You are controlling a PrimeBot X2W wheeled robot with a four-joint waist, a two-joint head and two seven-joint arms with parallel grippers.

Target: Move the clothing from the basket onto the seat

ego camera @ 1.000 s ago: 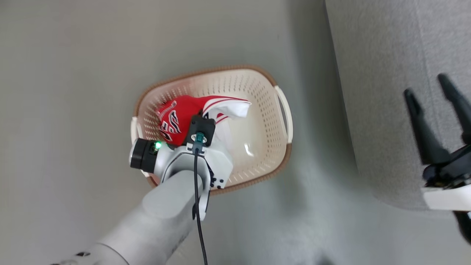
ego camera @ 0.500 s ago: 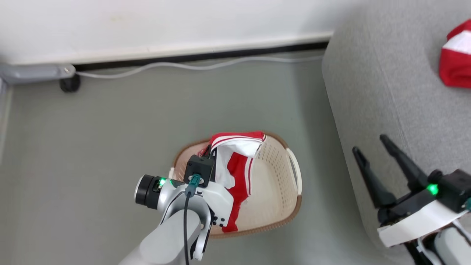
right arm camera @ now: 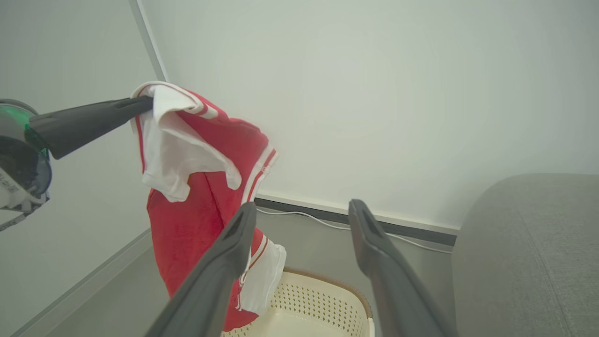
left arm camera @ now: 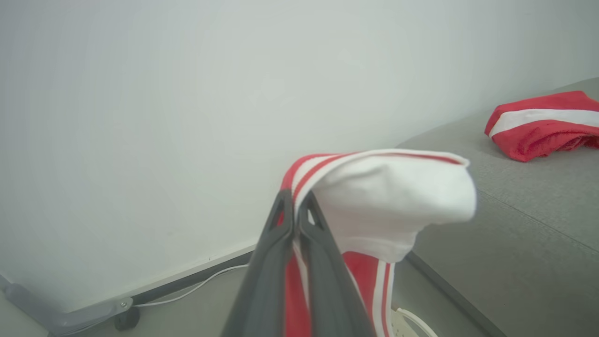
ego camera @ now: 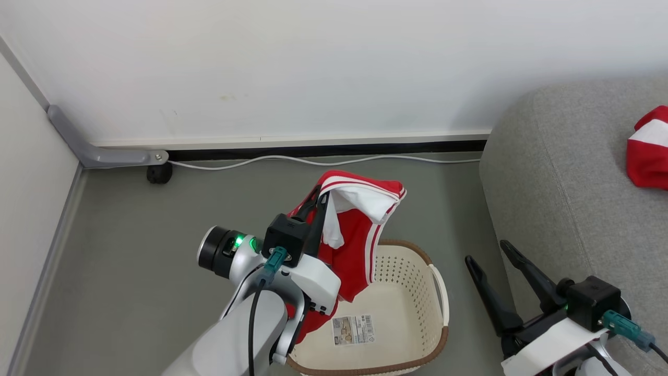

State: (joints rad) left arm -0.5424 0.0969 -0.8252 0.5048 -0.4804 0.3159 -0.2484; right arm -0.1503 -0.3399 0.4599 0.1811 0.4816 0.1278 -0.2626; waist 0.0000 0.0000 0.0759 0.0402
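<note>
Basket (ego camera: 404, 269) stands on the floor, a paper label (ego camera: 354, 330) lying on its bottom. My left pincer (ego camera: 319, 194) is pressed together on the white-trimmed edge of a red jersey (ego camera: 360, 250), holding it up above the basket's far left part. The cloth hangs down towards the basket's left side, and I cannot tell whether its lower end touches the rim. My right pincer (ego camera: 488, 252) is spread, gripping nothing, just right of the basket. The grey sofa (ego camera: 563, 183) stands right of the basket, with a second red jersey (ego camera: 649, 151) lying on it, well apart from the basket.
</note>
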